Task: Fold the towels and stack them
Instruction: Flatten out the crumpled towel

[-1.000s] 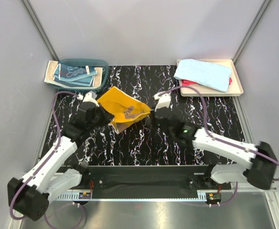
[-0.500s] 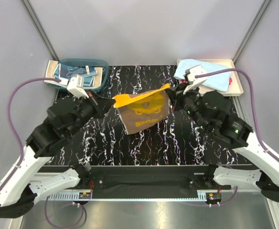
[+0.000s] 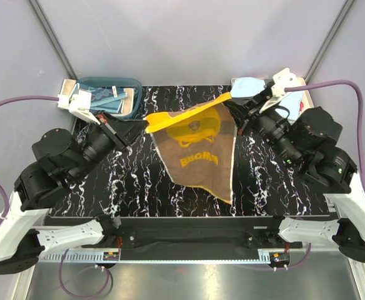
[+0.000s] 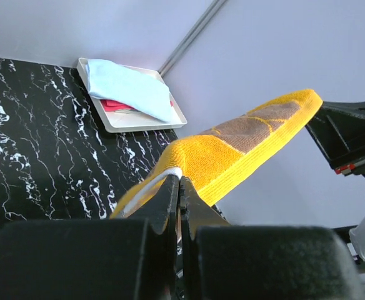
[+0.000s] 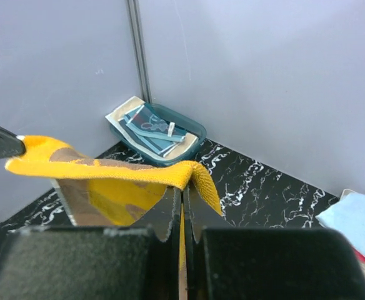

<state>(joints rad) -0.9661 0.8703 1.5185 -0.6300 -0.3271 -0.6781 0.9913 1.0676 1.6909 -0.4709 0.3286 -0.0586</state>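
The orange-yellow towel (image 3: 198, 150) with brown bear and "BROWN" lettering hangs spread in the air above the black marble table. My left gripper (image 3: 144, 127) is shut on its left top corner, seen in the left wrist view (image 4: 181, 179). My right gripper (image 3: 232, 99) is shut on its right top corner, seen in the right wrist view (image 5: 184, 186). The towel's top edge (image 4: 245, 140) stretches between the two grippers. A plain light blue towel (image 3: 248, 85) lies over a red towel on the cream tray (image 3: 306, 94). Dark teal and dusty blue towels (image 3: 104, 95) lie in the teal basin (image 3: 131, 84).
The teal basin sits at the back left of the table, also in the right wrist view (image 5: 160, 131). The cream tray with the light blue towel (image 4: 129, 87) sits at the back right. Grey walls with metal posts enclose the table (image 3: 139, 181).
Both arms have risen and moved apart, lifting the orange-yellow towel off the table and stretching it out so it now hangs open.
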